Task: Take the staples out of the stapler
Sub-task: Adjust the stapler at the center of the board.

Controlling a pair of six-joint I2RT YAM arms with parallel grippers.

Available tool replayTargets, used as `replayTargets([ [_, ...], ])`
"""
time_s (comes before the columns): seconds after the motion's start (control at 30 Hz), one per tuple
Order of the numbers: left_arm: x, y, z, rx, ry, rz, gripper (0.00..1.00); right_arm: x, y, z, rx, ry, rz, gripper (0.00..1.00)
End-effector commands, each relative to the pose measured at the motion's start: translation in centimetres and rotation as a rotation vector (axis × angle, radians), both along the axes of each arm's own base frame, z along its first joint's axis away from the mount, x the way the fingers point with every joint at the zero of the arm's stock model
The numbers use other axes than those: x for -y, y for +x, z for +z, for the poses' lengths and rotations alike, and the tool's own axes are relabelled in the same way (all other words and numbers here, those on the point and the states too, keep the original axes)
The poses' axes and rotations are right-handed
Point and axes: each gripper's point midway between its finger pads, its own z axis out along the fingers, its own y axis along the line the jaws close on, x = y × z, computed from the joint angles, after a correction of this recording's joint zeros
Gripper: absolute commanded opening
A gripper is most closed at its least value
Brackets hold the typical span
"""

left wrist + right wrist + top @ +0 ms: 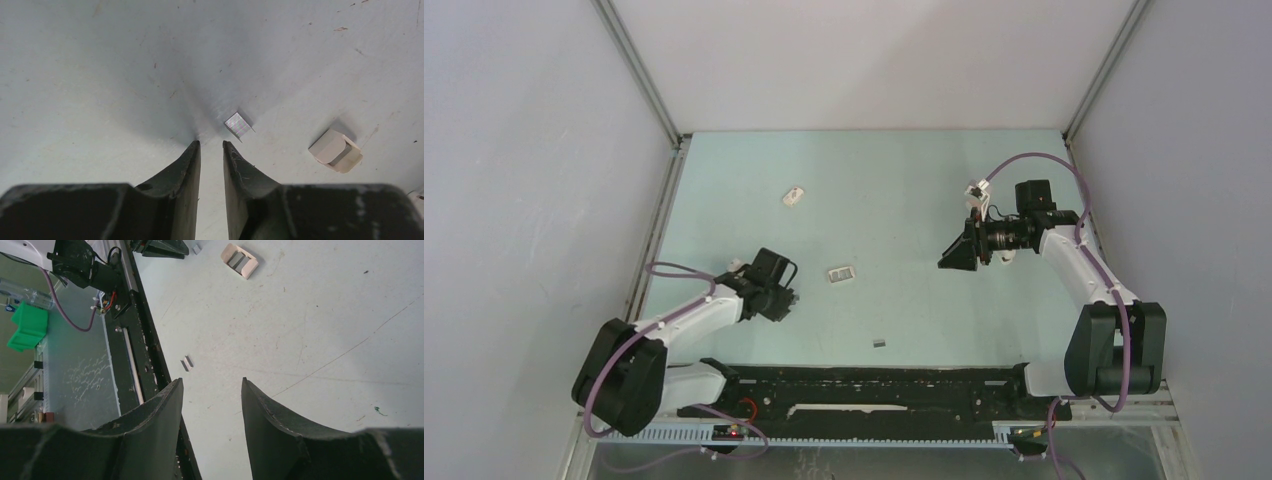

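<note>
left jaws: narrow gap, empty, poised by staples [238,125], likely for pickup
right jaws: half open, empty, aside

Overhead camera looks down; wrist cameras skim the shared table [894,190] closely.

Pale green bench [904,170], scuffed, scratched and speckled with dark flecks. Along the near edge, a long black rail [874,385]. Towards the far left, a small white object [794,196], lying askew. Near the middle, a small pale box [840,273], two slots showing on top. Nearer the rail, right of the box and well apart from it, a short dark staple strip [879,342]. Left of the box, near but not touching, a second staple strip [238,125], silvery.
</note>
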Motion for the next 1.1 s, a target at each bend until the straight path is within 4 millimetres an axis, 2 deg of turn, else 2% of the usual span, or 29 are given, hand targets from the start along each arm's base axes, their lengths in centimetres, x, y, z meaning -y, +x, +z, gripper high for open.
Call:
replayTargets([
  [0.0, 0.4, 1.2, 1.3, 0.014, -0.010, 0.020, 0.28, -0.1, -0.2, 0.1, 0.012, 0.014, 0.019, 0.56],
  [0.27, 0.8, 2.4, 1.7, -0.006, 0.020, 0.007, 0.27, -0.1, -0.2, 0.1, 0.015, 0.016, 0.020, 0.56],
  [1.07, 0.2, 2.7, 0.8, -0.071, 0.071, -0.001, 0.25, 0.0, -0.2, 0.1, 0.012, 0.018, 0.019, 0.56],
])
